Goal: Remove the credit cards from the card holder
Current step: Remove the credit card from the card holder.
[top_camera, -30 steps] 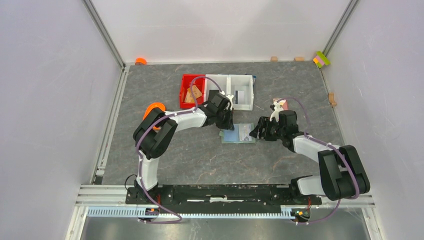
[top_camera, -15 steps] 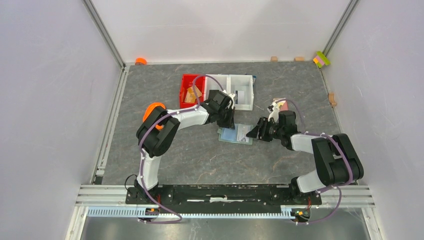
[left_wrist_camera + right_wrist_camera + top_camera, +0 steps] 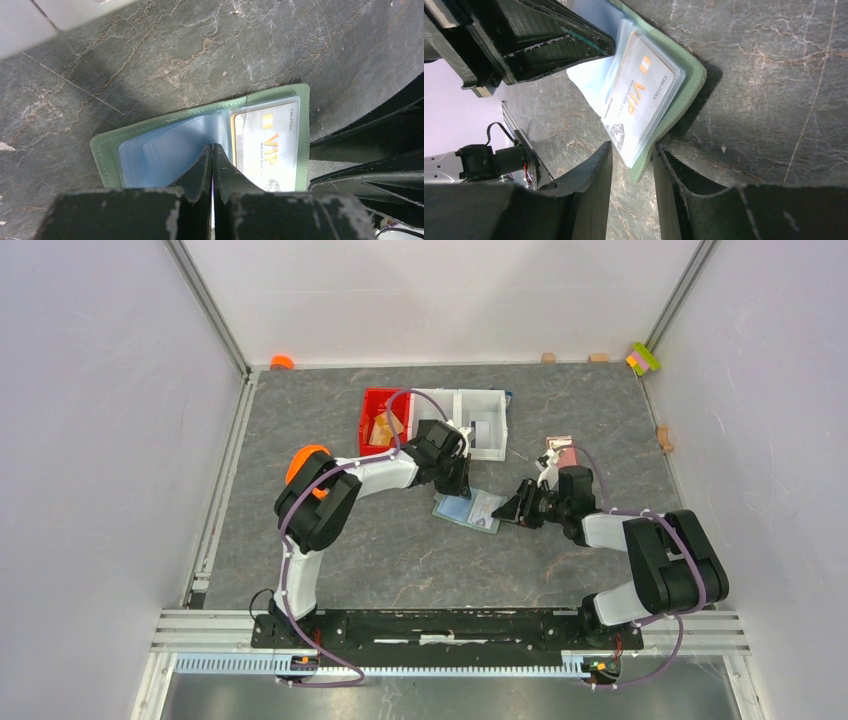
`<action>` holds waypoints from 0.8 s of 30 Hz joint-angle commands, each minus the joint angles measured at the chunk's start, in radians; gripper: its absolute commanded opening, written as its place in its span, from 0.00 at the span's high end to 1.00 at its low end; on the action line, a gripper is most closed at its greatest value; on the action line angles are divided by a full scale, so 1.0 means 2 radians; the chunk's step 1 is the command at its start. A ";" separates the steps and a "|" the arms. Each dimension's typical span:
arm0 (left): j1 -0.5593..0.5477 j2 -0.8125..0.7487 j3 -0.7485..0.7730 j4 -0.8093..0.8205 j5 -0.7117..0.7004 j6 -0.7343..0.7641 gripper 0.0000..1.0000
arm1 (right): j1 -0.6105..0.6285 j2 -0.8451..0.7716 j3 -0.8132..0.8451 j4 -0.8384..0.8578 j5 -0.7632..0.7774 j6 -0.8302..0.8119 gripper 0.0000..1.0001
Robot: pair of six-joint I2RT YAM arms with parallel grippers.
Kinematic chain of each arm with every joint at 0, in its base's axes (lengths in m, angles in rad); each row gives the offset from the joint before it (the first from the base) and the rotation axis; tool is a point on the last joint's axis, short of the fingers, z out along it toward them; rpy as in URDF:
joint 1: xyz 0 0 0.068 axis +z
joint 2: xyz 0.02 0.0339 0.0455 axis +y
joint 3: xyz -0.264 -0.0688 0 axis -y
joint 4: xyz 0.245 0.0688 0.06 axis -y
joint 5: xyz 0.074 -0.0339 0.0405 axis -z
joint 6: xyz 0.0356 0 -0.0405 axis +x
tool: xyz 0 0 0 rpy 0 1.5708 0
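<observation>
left gripper jaws closed, tips on the open card holder centre; right gripper jaws open, straddling its right edge.

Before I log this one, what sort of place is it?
Probably a lab robot test cell: white panels on aluminium framing wall in a grey table, with a mounting rail along its near edge and small parts bins.

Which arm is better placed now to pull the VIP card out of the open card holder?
The right. The right gripper, jaws open, straddles the edge of the card holder at the VIP card. The left gripper is shut, tips on the middle pockets.
</observation>
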 commanded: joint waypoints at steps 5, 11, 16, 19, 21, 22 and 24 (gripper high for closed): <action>-0.004 0.026 0.008 -0.023 0.011 0.018 0.98 | 0.004 -0.022 -0.016 0.092 -0.002 0.046 0.61; -0.004 0.030 0.011 -0.026 0.013 0.017 0.98 | 0.004 -0.027 -0.028 0.115 0.001 0.058 0.61; -0.004 0.034 0.014 -0.027 0.018 0.016 0.98 | 0.004 -0.032 -0.036 0.183 -0.020 0.083 0.60; -0.004 0.035 0.014 -0.027 0.018 0.016 0.98 | 0.004 -0.034 -0.034 0.184 -0.019 0.085 0.59; -0.004 0.036 0.014 -0.027 0.019 0.015 0.98 | 0.004 -0.031 -0.029 0.165 -0.014 0.078 0.59; -0.003 0.037 0.014 -0.026 0.019 0.015 0.98 | 0.004 -0.029 -0.026 0.144 -0.010 0.071 0.59; -0.002 0.039 0.015 -0.025 0.024 0.013 0.98 | 0.004 -0.026 -0.027 0.122 -0.001 0.059 0.59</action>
